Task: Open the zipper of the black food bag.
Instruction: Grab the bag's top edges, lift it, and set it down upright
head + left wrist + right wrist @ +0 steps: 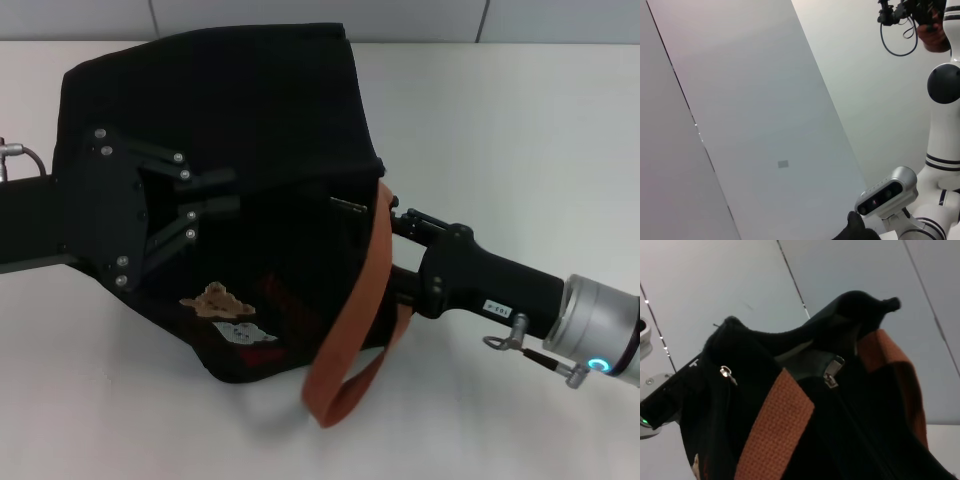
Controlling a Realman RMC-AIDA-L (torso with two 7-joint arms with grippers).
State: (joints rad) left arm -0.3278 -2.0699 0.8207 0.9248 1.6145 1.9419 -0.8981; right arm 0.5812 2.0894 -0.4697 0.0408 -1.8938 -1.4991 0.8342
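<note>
On the white surface (520, 120), toward the robot's left of centre: the black food bag (250, 130), tipped and slumped, bear patches (215, 300) facing the camera near its lower edge. An orange-brown strap (355, 330) looping off the bag's right side down past its bottom edge onto the surface.

Left gripper (225, 192) pressed flat against the bag's left face, fingers (210, 178) close together with only a narrow slit between, pinching fabric or merely resting, cannot tell which. Right gripper (375, 208) reaching in from the lower right, tip just beside the bag's right edge at a small silver pull tab (347, 205); fingers running partly behind strap and fabric, open.

From the right wrist: zipper (832, 372) with silver tab hanging at the mouth of the bag, fabric peaked above it, strap (775, 430) crossing in front.

Plenty of bare surface to the right and in front; less room at the left edge.
</note>
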